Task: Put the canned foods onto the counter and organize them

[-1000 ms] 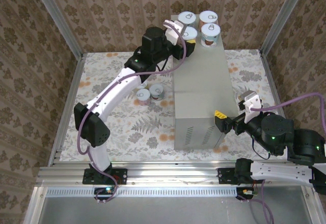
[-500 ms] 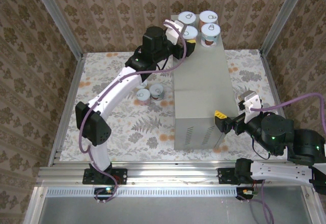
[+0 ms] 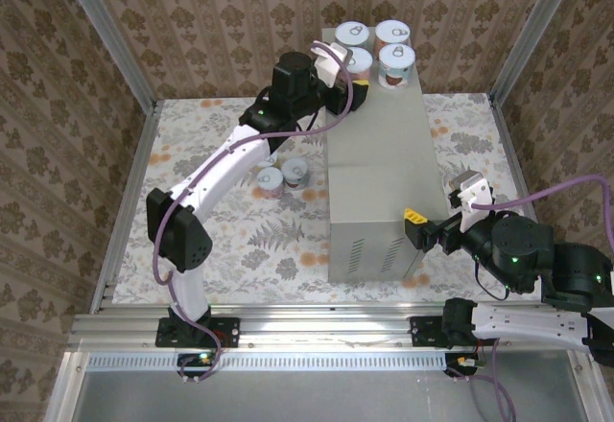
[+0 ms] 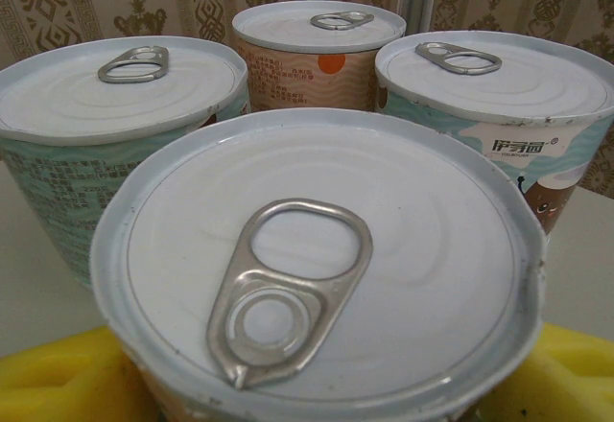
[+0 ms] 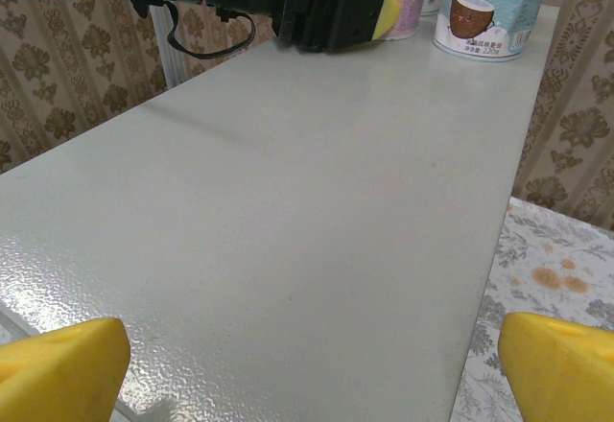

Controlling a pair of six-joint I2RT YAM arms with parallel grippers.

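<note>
Brown damask wallpaper closes in the cell on three sides, and a floral floor [image 3: 240, 240] lies under everything. On it stands the counter [image 3: 379, 173], long and grey, running from near to far, with vent slots on its near end face. The left arm [image 3: 221, 168] stretches over the floor to the counter's far left corner. The right arm [image 3: 537, 259] is folded low by the near right corner. Four cans [image 3: 392, 32] stand upright in a tight square at the counter's far end. The left gripper [image 3: 357, 69] straddles the near-left can [image 4: 317, 278] of that square, which stands on the counter top. In the left wrist view its yellow pads [image 4: 58, 384] sit close on both sides of the can's wall, but whether they press it I cannot tell. Behind it stand a teal can [image 4: 115, 105], an orange-labelled can [image 4: 317, 43] and a second teal can [image 4: 499, 96]. The right gripper [image 3: 418, 230] hangs at the counter's near right corner, jaws spread wide with nothing between its pads [image 5: 58, 364]. Three cans [image 3: 271, 180] stand close together on the floor, near the counter's left side.
</note>
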